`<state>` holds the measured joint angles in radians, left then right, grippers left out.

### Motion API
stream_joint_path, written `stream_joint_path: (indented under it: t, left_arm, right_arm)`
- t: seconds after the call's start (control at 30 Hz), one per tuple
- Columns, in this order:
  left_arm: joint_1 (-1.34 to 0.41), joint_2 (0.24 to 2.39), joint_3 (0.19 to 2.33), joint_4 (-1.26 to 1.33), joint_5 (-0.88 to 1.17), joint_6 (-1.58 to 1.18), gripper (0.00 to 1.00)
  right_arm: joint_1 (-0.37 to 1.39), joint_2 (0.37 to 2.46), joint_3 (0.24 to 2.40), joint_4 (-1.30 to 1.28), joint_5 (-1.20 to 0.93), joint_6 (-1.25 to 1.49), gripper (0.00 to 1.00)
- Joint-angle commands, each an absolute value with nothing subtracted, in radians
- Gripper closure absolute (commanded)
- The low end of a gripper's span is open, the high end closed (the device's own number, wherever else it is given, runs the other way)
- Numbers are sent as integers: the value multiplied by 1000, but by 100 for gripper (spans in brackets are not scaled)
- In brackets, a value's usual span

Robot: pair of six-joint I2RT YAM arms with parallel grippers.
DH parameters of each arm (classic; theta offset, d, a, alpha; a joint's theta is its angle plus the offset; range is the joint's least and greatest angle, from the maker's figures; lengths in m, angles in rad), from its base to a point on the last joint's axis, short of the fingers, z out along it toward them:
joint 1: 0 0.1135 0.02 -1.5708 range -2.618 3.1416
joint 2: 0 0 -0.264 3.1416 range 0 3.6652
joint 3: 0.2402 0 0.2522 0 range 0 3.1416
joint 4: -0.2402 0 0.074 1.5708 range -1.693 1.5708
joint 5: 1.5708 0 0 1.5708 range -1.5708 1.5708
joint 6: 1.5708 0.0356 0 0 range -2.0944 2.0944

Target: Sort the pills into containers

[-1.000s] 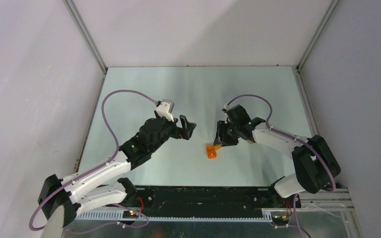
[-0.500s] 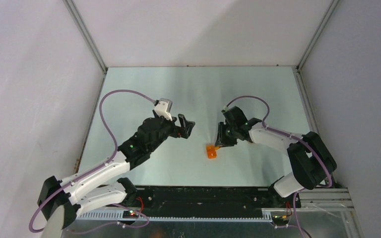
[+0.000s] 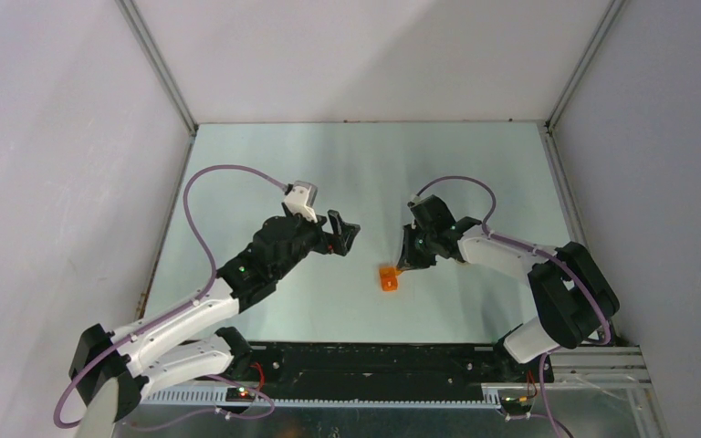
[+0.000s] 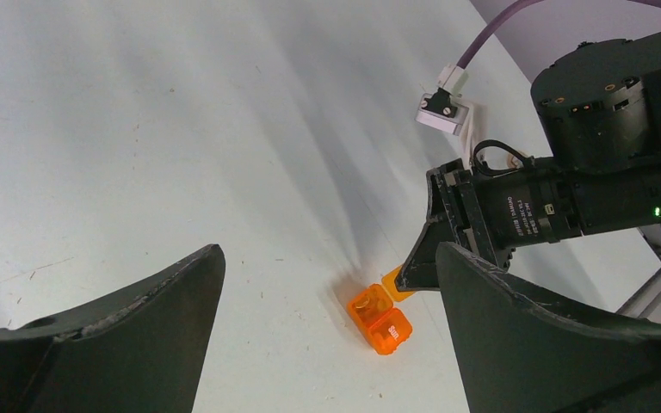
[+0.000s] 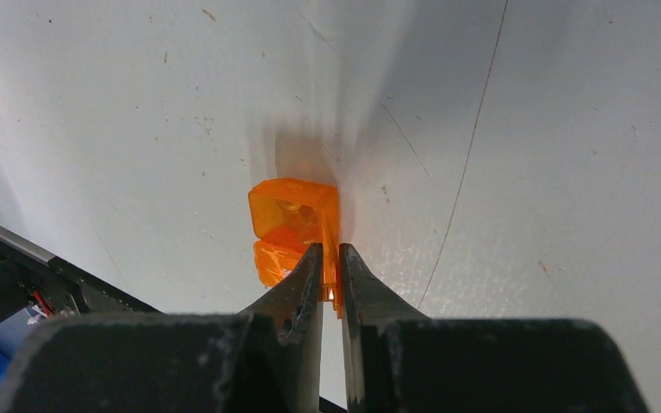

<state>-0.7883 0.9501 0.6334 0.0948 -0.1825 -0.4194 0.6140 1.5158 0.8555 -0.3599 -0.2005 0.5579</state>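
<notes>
The right gripper (image 5: 330,258) has just squeezed shut and now pinches the thin lid (image 5: 334,288) of the orange pill box (image 5: 293,211), right at its tips. The left gripper (image 3: 345,235) waits wide open and empty, with the box just ahead of it. I think the lid is already open.

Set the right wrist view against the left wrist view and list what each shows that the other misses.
Only the right wrist view: the right end effector seen from behind, its fingers pinched on a thin flap of the orange pill container.
Only the left wrist view: the left end effector standing wide open, the right arm with a green light on it, and a purple cable.
Both: the container resting on the pale table, with the right end effector's tip at it.
</notes>
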Motion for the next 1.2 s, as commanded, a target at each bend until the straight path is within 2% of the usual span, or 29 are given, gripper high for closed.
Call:
stream_joint_path:
  t: [0.0,0.77,1.17]
  left_arm:
    - [-780,942,622,133,-173,-437,2]
    - [-780,941,538,207,-65,-578,3]
    - [-780,963,464,381,76,-898,5]
  right_arm:
    - [610,1523,893,-330,-214,569,88]
    - [559,1376,893,-310,-305,660,94]
    - [471,1204,893,-263,-414,807,94]
